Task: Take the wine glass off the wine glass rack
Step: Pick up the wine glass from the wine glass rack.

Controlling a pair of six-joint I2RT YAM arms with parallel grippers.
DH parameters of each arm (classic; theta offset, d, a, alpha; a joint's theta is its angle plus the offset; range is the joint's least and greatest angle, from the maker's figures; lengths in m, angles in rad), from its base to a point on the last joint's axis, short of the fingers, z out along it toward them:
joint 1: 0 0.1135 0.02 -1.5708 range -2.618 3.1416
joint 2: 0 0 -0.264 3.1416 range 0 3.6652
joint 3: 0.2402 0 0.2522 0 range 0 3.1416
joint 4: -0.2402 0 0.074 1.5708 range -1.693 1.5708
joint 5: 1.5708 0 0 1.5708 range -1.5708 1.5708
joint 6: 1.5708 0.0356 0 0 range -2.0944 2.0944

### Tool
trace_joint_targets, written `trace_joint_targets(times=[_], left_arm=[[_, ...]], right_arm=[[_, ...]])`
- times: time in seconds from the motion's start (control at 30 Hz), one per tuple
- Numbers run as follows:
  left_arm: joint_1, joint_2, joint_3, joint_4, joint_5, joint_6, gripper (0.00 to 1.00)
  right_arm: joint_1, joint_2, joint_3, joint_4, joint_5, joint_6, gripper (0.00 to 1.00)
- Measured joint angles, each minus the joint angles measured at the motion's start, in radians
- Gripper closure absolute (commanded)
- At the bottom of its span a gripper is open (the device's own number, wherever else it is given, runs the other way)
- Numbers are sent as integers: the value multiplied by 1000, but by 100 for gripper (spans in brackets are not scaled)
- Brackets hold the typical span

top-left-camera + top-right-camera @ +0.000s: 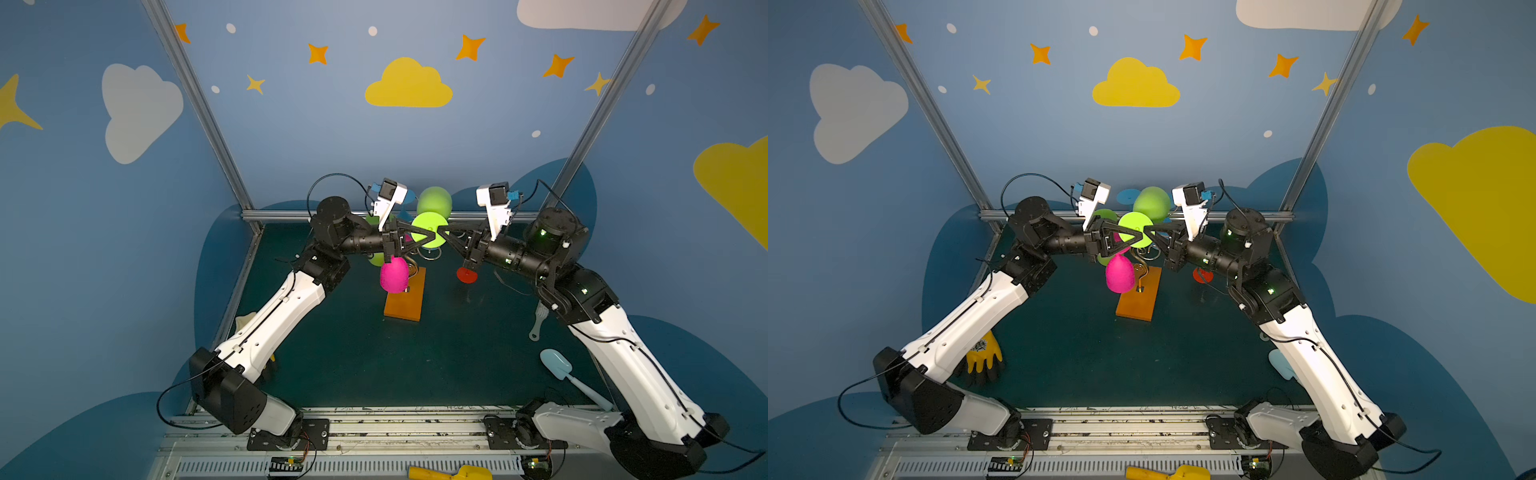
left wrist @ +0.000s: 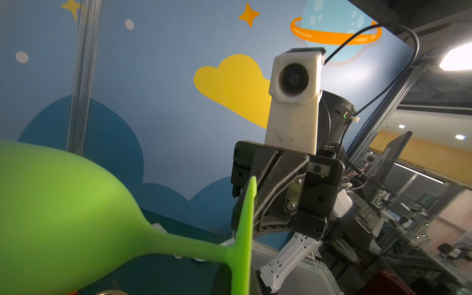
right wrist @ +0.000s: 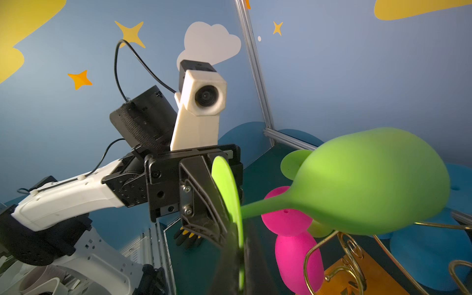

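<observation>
Slippage threatens: with your left gripper and right gripper both pinched shut on the thin foot of the green wine glass, uneven pulling could twist it loose.

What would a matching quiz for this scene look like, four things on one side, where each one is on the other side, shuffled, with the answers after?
Things:
1. green wine glass
2. pink wine glass
3. yellow glove
4. light blue scoop

Places:
A. lying on the table beside the right arm
B. foot pinched between the left gripper and the right gripper
C. hanging bowl-down on the wine glass rack
D. lying on the table beside the left arm

Pairs: 1-B, 2-C, 3-D, 4-A.
</observation>
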Motion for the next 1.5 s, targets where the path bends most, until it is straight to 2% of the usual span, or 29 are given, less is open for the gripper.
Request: trace_joint_targets(times=[0.13, 0.3, 0.5, 0.8, 1.03, 1.2, 1.5], left_arm=[[34, -3, -8, 50, 9, -85, 97], [113, -5, -13, 130, 8, -215, 97], [133, -5, -13, 211, 45, -352, 97], [134, -5, -8, 279, 111, -505, 97], [134, -5, 0, 318, 130, -576, 97], [134, -3, 1, 346, 138, -623, 97], [134, -3, 1, 357, 141, -647, 97]], right_arm=[[2, -9, 5, -26, 36, -31, 58], [-14, -76, -14, -51, 114, -87, 40], [-21, -140, -55, -42, 183, -213, 21], [-21, -103, -100, 30, 184, -482, 16], [-21, -68, -148, 150, 92, -663, 13], [-29, 16, -133, 191, 28, -726, 13], [-57, 140, -55, 238, -22, -753, 13]])
